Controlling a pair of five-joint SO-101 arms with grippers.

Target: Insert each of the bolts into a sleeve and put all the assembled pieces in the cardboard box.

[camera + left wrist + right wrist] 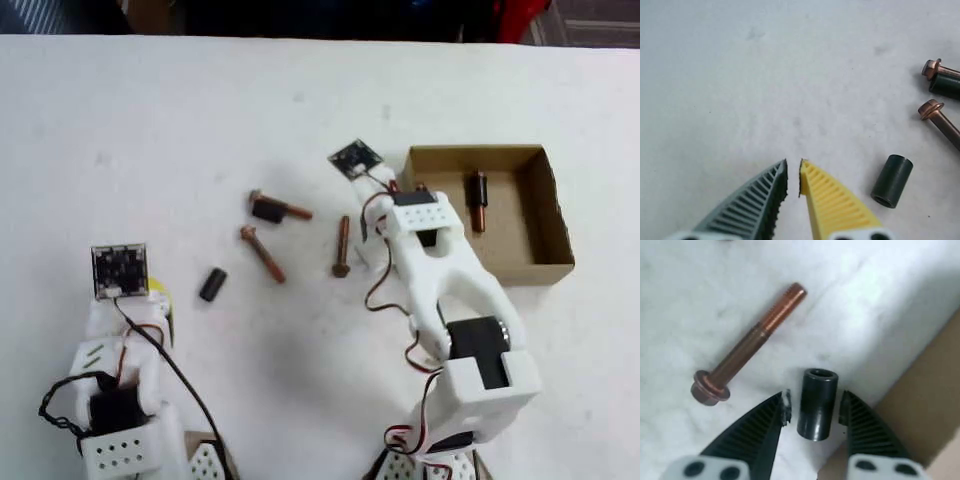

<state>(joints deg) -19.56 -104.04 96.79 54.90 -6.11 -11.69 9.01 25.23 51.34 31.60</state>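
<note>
**Sleeve between the jaws, not yet gripped**

We judge the step in hand to be picking up a sleeve for the next assembly. The right gripper (815,399) is spread wide on either side of a black sleeve (817,405) lying on the table, with a gap showing at each fingertip, so it holds nothing. A bare bolt (747,345) lies just beside the sleeve, and the cardboard box (920,405) is close on the other side. The next move calls for closing squarely on the sleeve without rolling it, then lining up its bore with the bolt's threaded end.

The left gripper (793,165) hangs over bare table with its jaws narrow, nearly together, and empty. A second sleeve (892,180) lies near it.

One finished piece (479,200) lies in the box. A bolt with a loose sleeve (272,208) against its side and another bare bolt (262,253) wait on the table, so we judge most of the work remains.

The table (150,120) is white and faintly smudged. Beyond its far edge the room is dark, with something red at one corner.
</note>
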